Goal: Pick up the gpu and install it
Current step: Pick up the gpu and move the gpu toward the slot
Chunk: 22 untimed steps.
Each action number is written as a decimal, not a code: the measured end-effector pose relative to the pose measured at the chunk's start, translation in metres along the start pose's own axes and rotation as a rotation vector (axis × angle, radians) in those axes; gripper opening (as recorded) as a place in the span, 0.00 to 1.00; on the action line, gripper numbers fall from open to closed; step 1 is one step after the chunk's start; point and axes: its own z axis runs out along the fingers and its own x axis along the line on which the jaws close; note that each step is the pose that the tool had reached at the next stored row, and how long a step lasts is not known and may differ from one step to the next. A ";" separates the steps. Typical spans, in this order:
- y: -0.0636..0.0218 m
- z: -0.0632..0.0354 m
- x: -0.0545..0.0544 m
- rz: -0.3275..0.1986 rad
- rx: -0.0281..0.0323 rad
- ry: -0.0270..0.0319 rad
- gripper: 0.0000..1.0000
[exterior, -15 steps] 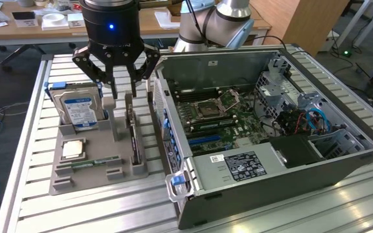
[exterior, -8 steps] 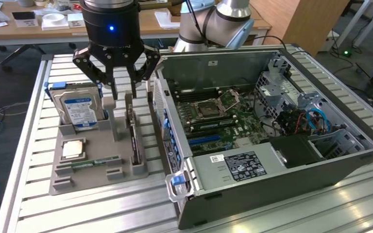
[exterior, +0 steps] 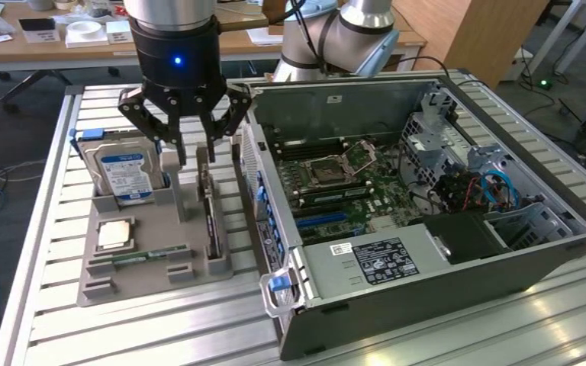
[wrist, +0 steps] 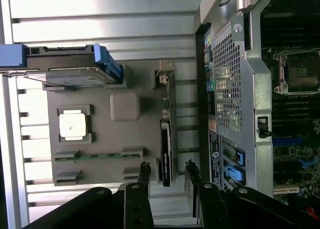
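Here the gripper (exterior: pixel 193 149) hangs with its jaws apart, gripping nothing. The gpu (exterior: pixel 211 225) stands on edge in the grey tray (exterior: pixel 120 286), directly beneath the gripper and in line with the gap between its fingers (wrist: pixel 144 170), untouched. The hard drive (exterior: pixel 125 171) sits to one side of the gripper, the open computer case (exterior: pixel 456 293) to the other
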 end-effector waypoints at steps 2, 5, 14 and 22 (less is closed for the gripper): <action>-0.0001 0.0037 0.000 0.000 -0.0001 -0.0001 0.42; -0.0004 0.0092 0.000 0.000 0.0000 0.0000 0.42; -0.0008 0.0219 0.001 0.000 0.0002 0.0006 0.42; -0.0008 0.0220 0.001 0.000 0.0000 0.0005 0.42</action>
